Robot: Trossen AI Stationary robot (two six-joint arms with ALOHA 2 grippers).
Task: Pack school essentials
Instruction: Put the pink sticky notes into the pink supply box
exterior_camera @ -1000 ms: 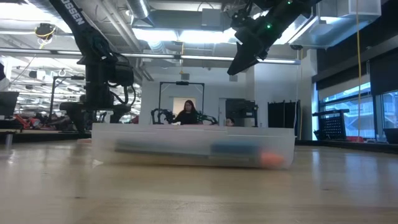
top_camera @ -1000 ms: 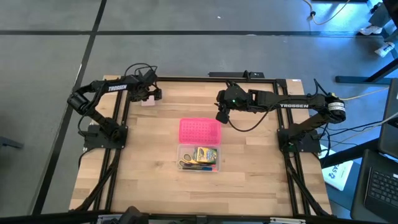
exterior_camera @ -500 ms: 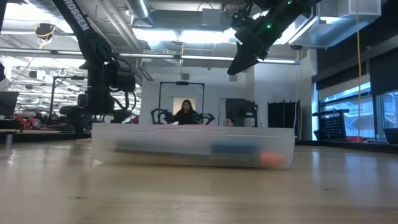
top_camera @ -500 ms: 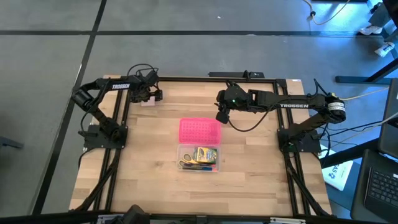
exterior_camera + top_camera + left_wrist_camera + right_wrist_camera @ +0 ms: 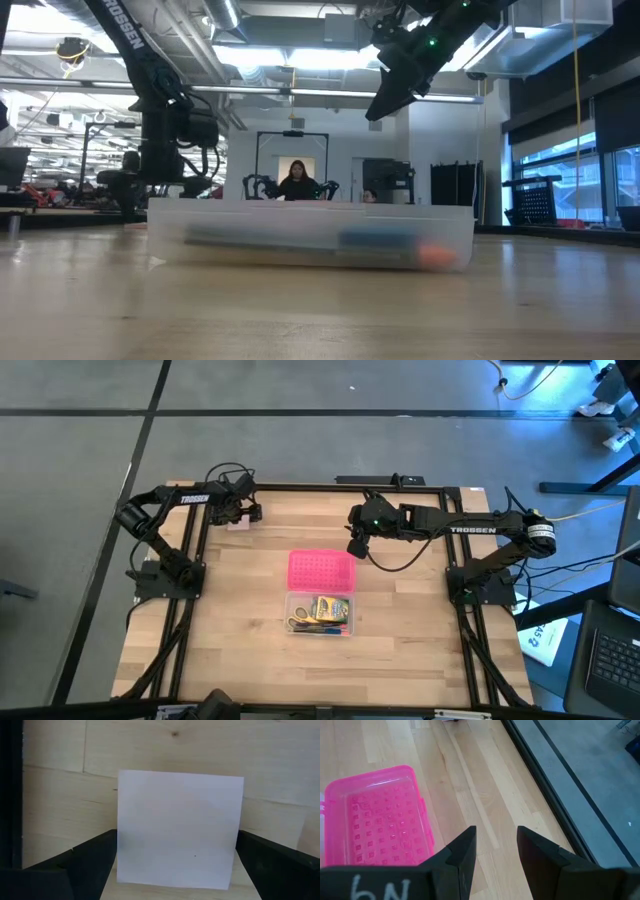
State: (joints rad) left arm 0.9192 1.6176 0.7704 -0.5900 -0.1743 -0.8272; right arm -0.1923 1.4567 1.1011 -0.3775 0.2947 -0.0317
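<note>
The pale pink square pad (image 5: 180, 827) lies flat on the wood at the table's far left corner (image 5: 238, 524). My left gripper (image 5: 176, 865) points down over it, open, one finger at each of two opposite edges. The clear case (image 5: 291, 610) sits at the table's middle with its pink lid (image 5: 321, 571) laid open on the far side. In the case lie the yellow-green crayon box (image 5: 331, 607) and the yellow-handled scissors (image 5: 298, 624). My right gripper (image 5: 355, 547) hangs in the air beyond the lid's far right corner, its fingers (image 5: 465, 847) a little apart with nothing between them. My left gripper comes at the pad from above with its fingers (image 5: 95, 857) level with the pad's two side edges (image 5: 120, 850). Whether they touch those edges I cannot tell. The pad lies flat on the table.
Black frame rails (image 5: 195, 530) run along the table's left and right sides, the left ones close to the pad. In the low view the case (image 5: 310, 240) stands in front, and a person sits in the room far behind. Bare wood lies near the front edge.
</note>
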